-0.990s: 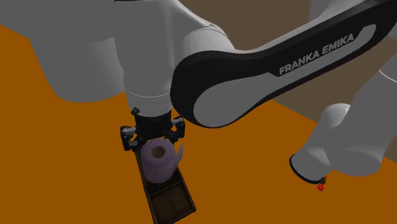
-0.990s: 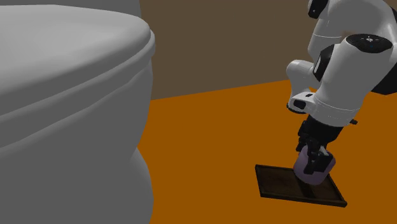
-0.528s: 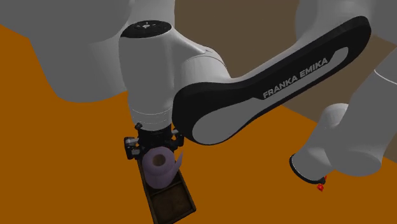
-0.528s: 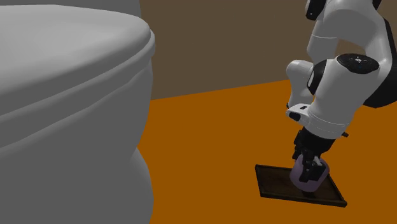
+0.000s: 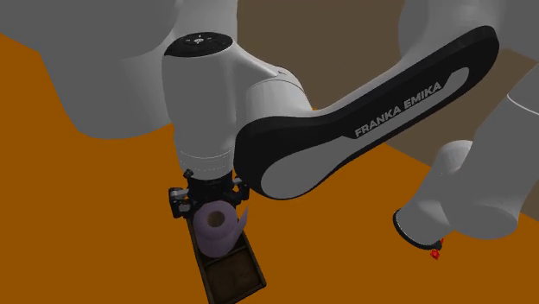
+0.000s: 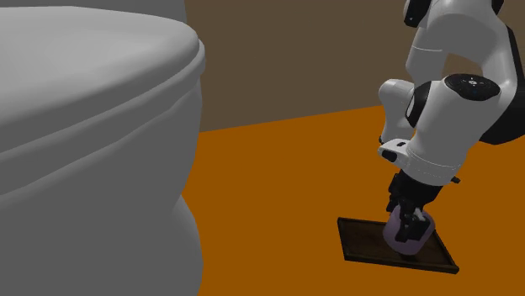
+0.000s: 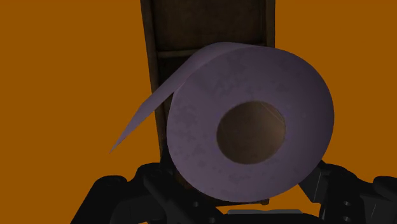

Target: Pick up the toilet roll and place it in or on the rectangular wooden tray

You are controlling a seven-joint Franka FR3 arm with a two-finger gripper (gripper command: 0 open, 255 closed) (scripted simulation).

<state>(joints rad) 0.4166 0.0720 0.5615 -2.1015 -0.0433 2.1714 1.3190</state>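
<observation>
In the second exterior view a big white toilet point(image 6: 92, 126) takes up the left half of the frame, with a brown wall point(image 6: 286, 59) behind it at upper centre and an orange floor point(image 6: 278, 193) spreading out below. At the lower right a dark brown rectangular tray point(image 6: 362, 240) lies flat on the floor. The pale purple toilet roll point(image 6: 397, 237) sits low inside the tray's right part, though whether it rests on the tray's bottom cannot be told. The black gripper point(image 6: 411, 234) comes straight down onto the roll, its fingers clamped against the roll's sides, and one finger shows as a dark bar across the front of the roll. Above it, the white arm point(image 6: 446, 118) rises to the upper right corner. In the shoulder view the roll is at the lower centre, standing on its end with its cardboard core facing the camera. It covers the tray's upper end, while the lower compartment is bare. In the wrist view a loose flap of paper point(image 7: 141, 121) hangs off the roll, away from the core, over the orange floor.
</observation>
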